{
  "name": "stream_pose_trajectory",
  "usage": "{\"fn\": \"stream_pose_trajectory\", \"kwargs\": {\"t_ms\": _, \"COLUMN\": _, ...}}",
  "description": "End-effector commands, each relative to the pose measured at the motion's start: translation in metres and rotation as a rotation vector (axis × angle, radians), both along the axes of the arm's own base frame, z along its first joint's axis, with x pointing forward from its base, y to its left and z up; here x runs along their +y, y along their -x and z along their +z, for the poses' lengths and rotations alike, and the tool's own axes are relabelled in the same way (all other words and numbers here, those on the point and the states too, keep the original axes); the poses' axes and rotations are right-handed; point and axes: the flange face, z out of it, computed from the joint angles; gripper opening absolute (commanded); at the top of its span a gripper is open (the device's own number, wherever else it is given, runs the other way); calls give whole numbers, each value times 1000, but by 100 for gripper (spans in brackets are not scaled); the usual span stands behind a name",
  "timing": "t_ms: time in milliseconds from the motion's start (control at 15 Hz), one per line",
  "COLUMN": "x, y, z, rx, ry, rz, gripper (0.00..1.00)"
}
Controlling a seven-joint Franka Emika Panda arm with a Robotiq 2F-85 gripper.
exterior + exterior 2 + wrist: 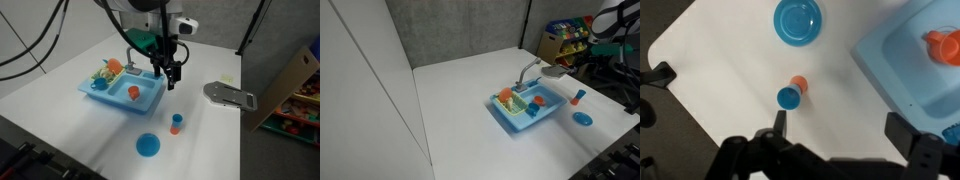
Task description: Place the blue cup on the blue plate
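Gripper (173, 78) hangs empty with its fingers spread wide, above the bench (60, 120) near the corner of the light-blue toy sink (120, 95). In the wrist view the fingers (778, 124) come in at the bottom edge with nothing between them.

Blue cup (788, 97) is upright on top of the small orange cup (798, 83). In an exterior view the blue cup (176, 120) sits right against the orange one (176, 130); side by side or stacked can't be told for sure, stacked looks likelier. Blue plate (798, 20) lies flat and bare, near the cups but apart from them, also seen at (148, 145). In the exterior view that looks along the bench, the plate (582, 118) and the cup pair (578, 97) are small but visible.

Step in hand, as judged: reach for the blue cup; no grasp yet, so the task is early.

To do it well:
- The cup sits off-centre, close to one finger in the wrist view, so the gripper should shift sideways until the cup is midway.
- It should go straight down and close across the cup so the orange cup stays outside the fingers.
- The cup is tiny, light plastic, so a slow close low on its wall suits; a nudge could tip it or drag the orange cup along.
- Then lift clear, carry it over the plate centre, lower and release upright.
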Motion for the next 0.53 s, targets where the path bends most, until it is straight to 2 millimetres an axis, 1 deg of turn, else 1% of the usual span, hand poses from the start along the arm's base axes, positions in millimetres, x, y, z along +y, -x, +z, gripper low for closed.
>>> {"fn": "stream_pose_trajectory", "kwargs": {"t_ms": 0, "x": -19, "y": 3, "z": -16, "rx": -26, "ry": 13, "rz": -27, "gripper": 100}}
{"fn": "stream_pose_trajectory", "kwargs": {"t_ms": 200, "x": -33, "y": 7, "z": -34, "rx": -38, "ry": 33, "rz": -46, "gripper": 100}}
{"fn": "stream_pose_trajectory", "kwargs": {"t_ms": 467, "x": -47, "y": 14, "z": -56, "rx": -51, "ry": 32, "rz": -65, "gripper": 100}}
